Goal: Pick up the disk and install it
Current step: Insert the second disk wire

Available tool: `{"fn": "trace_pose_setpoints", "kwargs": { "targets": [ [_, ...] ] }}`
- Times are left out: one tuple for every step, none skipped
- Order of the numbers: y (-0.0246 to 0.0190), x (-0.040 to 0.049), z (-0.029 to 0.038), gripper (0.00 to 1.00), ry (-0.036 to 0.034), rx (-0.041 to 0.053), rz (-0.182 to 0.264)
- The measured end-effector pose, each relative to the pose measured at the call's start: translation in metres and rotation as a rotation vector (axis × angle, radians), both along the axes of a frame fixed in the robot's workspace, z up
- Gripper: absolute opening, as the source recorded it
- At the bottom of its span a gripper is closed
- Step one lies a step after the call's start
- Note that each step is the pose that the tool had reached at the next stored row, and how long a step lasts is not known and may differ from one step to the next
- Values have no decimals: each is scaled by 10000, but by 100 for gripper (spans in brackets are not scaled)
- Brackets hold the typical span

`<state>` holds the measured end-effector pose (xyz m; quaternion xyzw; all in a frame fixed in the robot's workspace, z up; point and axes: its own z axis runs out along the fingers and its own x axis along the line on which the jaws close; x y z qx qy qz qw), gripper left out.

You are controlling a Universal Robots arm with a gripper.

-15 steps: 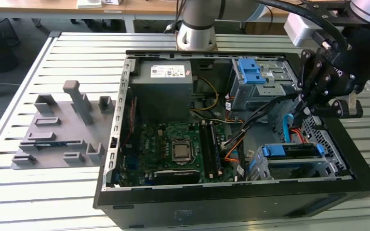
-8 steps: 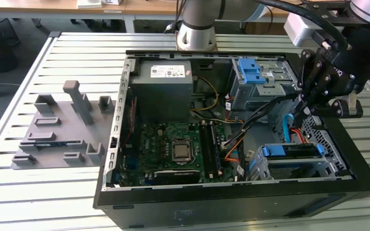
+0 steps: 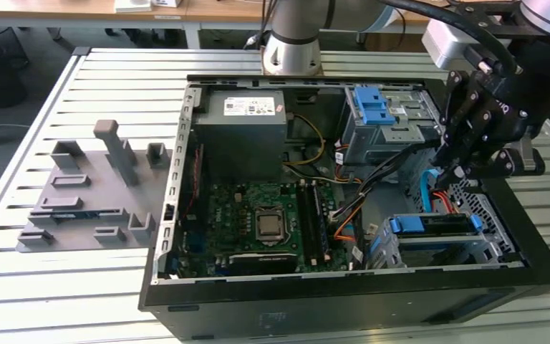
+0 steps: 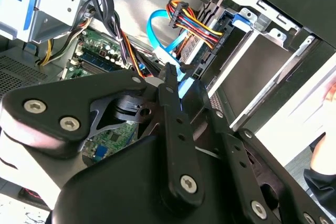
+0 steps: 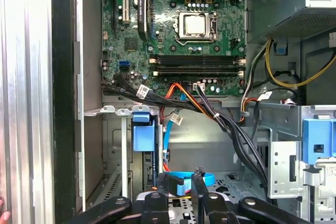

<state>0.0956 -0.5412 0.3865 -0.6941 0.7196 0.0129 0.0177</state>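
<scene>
Disk, flat silver-grey metal drive in blue plastic bracket (image 3: pixel 435 225), sits in bay at corner of black computer case (image 3: pixel 351 301), exterior view's right. My claw (image 4: pixel 181 85) looks part open around blue flat cable (image 4: pixel 153 27), just beside disk. Do well: keep plug square to drive port, push slow, mind orange-red wire bundle (image 4: pixel 194 22) crowding path.

Setting: robotics lab or test workshop. Evidence: slatted silver aluminium-profile worktable (image 3: pixel 26 301); open black desktop computer case (image 3: pixel 351 301) lying on it, green motherboard (image 3: pixel 256 215) exposed; grey moulded plastic fixture tray (image 3: pixel 94 193) beside the case; silver-grey robot arm base (image 3: pixel 291 43) mounted at the table's far edge; light wooden desks (image 3: pixel 208 11) behind.
</scene>
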Motion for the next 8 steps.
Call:
{"fn": "trace_pose_setpoints", "kwargs": {
  "targets": [
    [1, 0, -2, 31, 0, 1, 0],
    [1, 0, -3, 31, 0, -1, 0],
    [1, 0, -5, 31, 0, -5, 0],
    [2, 0, -9, 31, 1, -13, 0],
    [1, 0, -28, 31, 0, -21, 0],
    [1, 0, -31, 31, 1, -22, 0],
    [1, 0, -34, 31, 1, -21, 0],
    [2, 0, -51, 31, 3, -20, 0]
  ]
}}
